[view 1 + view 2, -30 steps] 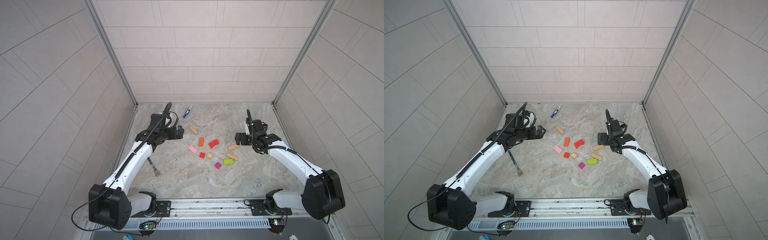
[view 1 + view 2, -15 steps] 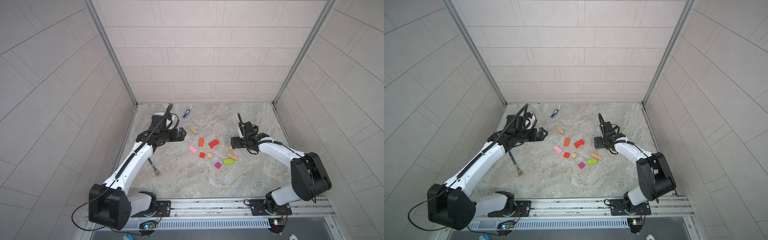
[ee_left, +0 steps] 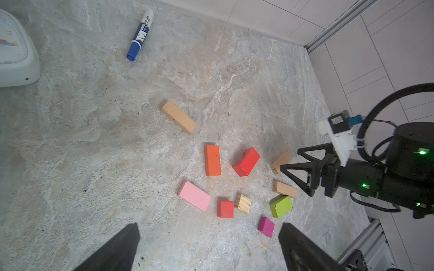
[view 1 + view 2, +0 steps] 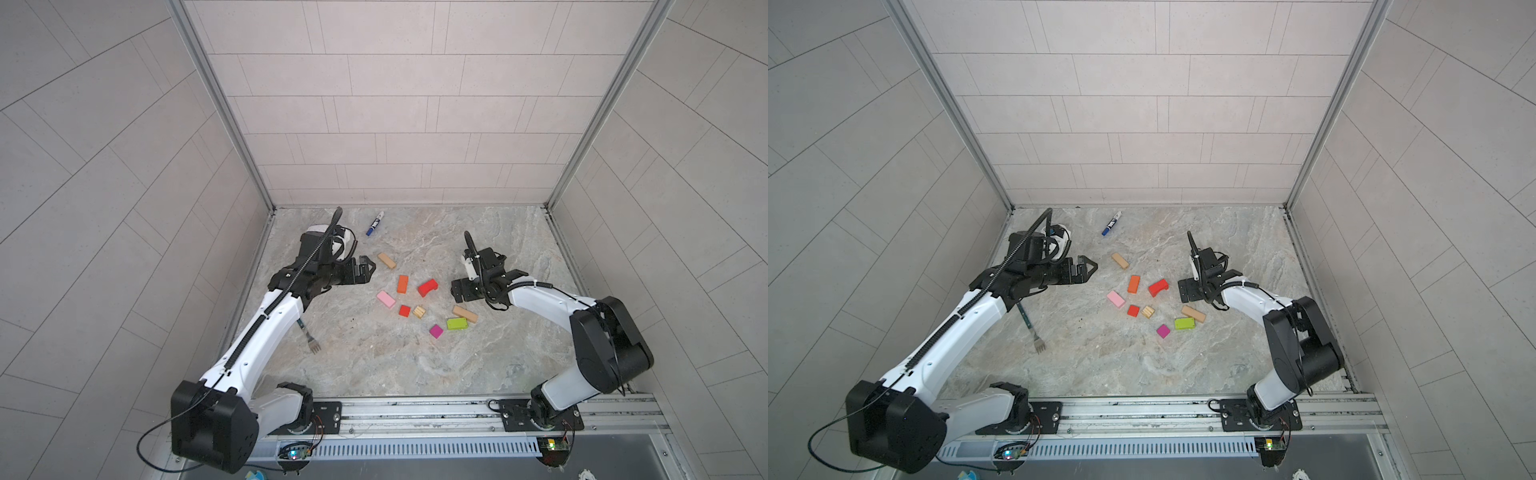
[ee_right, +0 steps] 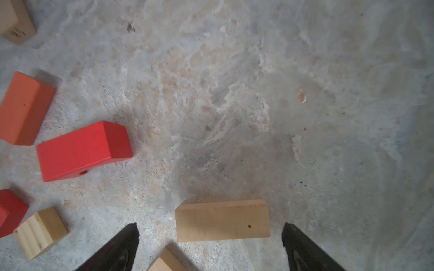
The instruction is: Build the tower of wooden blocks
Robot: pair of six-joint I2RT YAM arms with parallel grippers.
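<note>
Jaws apart, right gripper (image 5: 209, 225) hangs over a bar (image 5: 222, 220); closing skewed could shove the neighbour bar (image 5: 164, 261). Empty left gripper (image 3: 208, 225) gapes too.

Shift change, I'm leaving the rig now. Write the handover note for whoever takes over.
Left gripper: open, empty.
Right gripper: open, jaws either side of a tan bar lying on the table; not gripped.
Blocks: all loose and flat mid-table, among them the orange bar, red arch, pink bar and lime bar; none stacked.
Done: nothing, no tower yet.
Left: grip that bar, lay the base, stack the rest.
</note>
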